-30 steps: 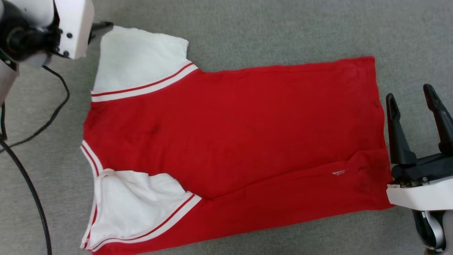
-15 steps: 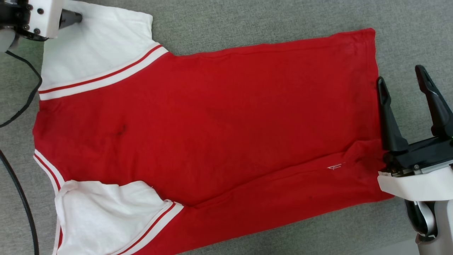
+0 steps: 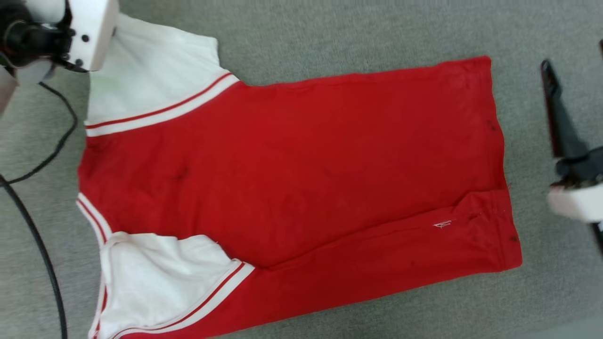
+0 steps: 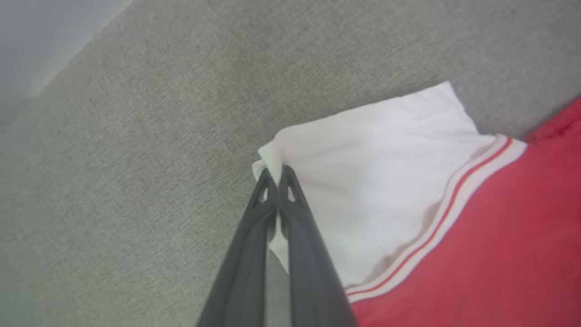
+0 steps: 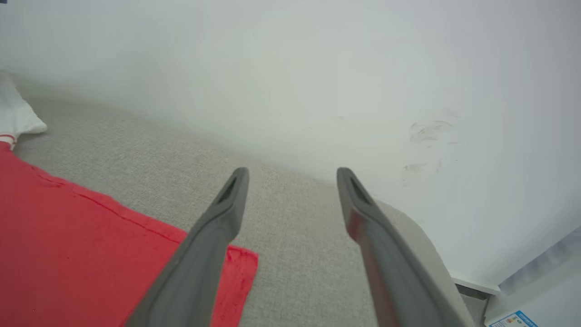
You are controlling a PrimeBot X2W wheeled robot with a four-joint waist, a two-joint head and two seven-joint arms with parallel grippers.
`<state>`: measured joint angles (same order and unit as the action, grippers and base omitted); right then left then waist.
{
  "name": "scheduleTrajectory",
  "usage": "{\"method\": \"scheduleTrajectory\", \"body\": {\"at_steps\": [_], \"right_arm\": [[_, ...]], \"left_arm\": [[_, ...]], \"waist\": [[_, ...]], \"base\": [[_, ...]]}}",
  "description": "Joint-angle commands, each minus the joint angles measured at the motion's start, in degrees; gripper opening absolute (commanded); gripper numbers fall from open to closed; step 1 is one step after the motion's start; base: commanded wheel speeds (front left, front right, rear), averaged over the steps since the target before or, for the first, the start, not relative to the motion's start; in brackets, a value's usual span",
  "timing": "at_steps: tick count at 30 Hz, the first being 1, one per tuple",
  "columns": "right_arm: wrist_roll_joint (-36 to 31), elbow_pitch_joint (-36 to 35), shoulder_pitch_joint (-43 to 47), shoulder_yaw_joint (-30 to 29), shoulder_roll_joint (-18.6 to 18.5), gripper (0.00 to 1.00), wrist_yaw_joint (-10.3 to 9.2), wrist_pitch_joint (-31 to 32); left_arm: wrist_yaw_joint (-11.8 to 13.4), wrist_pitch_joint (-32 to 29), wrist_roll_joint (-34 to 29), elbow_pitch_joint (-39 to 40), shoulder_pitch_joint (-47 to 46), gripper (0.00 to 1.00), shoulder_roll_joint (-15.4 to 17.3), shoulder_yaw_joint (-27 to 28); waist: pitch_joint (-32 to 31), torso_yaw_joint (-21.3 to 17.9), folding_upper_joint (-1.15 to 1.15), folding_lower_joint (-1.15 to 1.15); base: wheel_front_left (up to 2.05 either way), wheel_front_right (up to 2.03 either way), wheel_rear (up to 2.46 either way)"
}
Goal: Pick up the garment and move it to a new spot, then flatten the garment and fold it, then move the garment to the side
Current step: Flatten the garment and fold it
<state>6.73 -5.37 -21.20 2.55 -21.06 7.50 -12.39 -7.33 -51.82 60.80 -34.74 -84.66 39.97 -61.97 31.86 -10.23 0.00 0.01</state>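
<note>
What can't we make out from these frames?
- Left gripper: in the head view, its fingertips are hidden behind its own white wrist housing.
- Right gripper: motion-blurred in the head view, with the outer finger cut off by the right edge.
- Garment: in the head view, the lower white sleeve is cut off by the bottom edge, and the fabric hides its own underside.
- Small white mark near the hem: too small to read.

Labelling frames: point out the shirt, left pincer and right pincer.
shirt (image 3: pixel 292 174), head view, middle of red body
left pincer (image 4: pixel 277 175), left wrist view, shut tips pinching the shirt
right pincer (image 5: pixel 292 177), right wrist view, midway between open tips
</note>
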Motion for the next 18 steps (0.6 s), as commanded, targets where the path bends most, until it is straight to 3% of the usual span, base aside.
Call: {"method": "scheduleTrajectory", "body": {"at_steps": [1, 6, 12, 18], "right_arm": [[0.83, 0.79, -2.73, 0.51, -2.65, 1.0, -0.02, 1.96], [6.83, 4.19, -8.41, 5.35, -10.5, 1.0, -0.03, 14.09], [18.1, 7.15, -15.37, 15.28, -20.62, 1.0, -0.03, 37.05], [30.35, 9.23, -22.84, 24.84, -27.73, 1.0, -0.03, 56.86]], "left_arm": [[-0.04, 1.29, 0.63, 1.14, 1.5, 0.0, -0.43, -0.18], [-0.05, 4.69, 1.91, 6.79, 2.7, 0.0, -0.7, -1.72], [-0.06, 7.78, 2.46, 13.18, 3.51, 0.0, -0.09, -4.11], [-0.07, 10.27, 2.64, 17.24, 2.53, 0.0, 0.06, -5.53]], "waist": [[-2.59, 1.57, 0.0, -0.01], [-5.45, 4.19, 0.0, -0.01], [-6.87, 7.25, 0.0, -0.01], [-6.09, 9.82, 0.0, -0.01]], "base": [[0.0, 0.0, 0.0], [0.0, 0.0, 0.0], [0.0, 0.0, 0.0], [0.0, 0.0, 0.0]]}}
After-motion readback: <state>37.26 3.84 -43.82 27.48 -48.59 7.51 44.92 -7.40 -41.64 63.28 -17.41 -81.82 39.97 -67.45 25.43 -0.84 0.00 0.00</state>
